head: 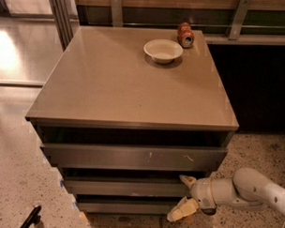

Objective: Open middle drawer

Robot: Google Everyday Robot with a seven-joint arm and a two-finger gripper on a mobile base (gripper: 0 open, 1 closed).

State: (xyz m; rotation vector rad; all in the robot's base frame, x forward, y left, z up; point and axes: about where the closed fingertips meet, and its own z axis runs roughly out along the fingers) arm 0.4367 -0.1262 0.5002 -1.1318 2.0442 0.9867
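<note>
While the end effector hangs low at the right front corner of the cabinet, its two pale fingers stand spread apart, released, and clamp nothing. The upper finger lies at the top edge of the middle drawer and the lower finger drops below that drawer's front, so the jaws bracket its right end. Whether either finger touches the metal cannot be told. The white arm reaches in from the lower right, above the speckled floor. A dark tool lies on that floor at the lower left, well apart from the arm.

The middle drawer is the plain grey-brown front between the short bottom front and the taller top front, which carries white scratches. A dark slot shows above the middle drawer, yet none of its inside is exposed. It sits back in line with its neighbours, so it reads as closed or barely moved.

By this judgement the approach is done and the opening itself is left: the fingers must catch the front edge and draw it out toward the viewer.

Farther back, the smooth worktop carries a white bowl and, just beside it, a can lying on its side near the rear edge.
</note>
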